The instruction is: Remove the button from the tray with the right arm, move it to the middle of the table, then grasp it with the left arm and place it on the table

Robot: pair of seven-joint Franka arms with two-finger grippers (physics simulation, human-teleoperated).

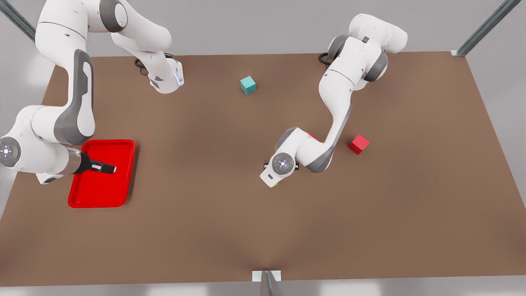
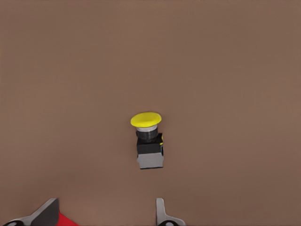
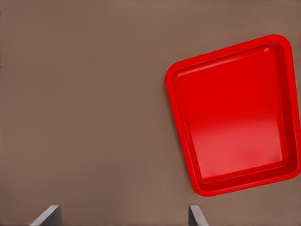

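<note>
The button [image 2: 149, 141], with a yellow cap and a black body, rests on the brown table [image 2: 225, 70], clear of both grippers. My left gripper [image 2: 104, 213] hovers over it, open, one finger [image 2: 161, 209] on each side and nothing between them. In the front view the left arm's hand [image 1: 282, 163] hangs above the middle of the table. At the front view's left, the red tray [image 1: 102, 193] [image 3: 235, 117] holds nothing. My right gripper [image 1: 107, 168] [image 3: 122, 214] hangs open above it, beside its rim in the wrist view.
A teal cube [image 1: 248, 85] sits toward the far edge. One red cube [image 1: 359, 144] lies to the front view's right of the left arm, and another [image 1: 311, 135] peeks from behind that arm. Metal frame posts [image 1: 267, 283] stand at the table's edges.
</note>
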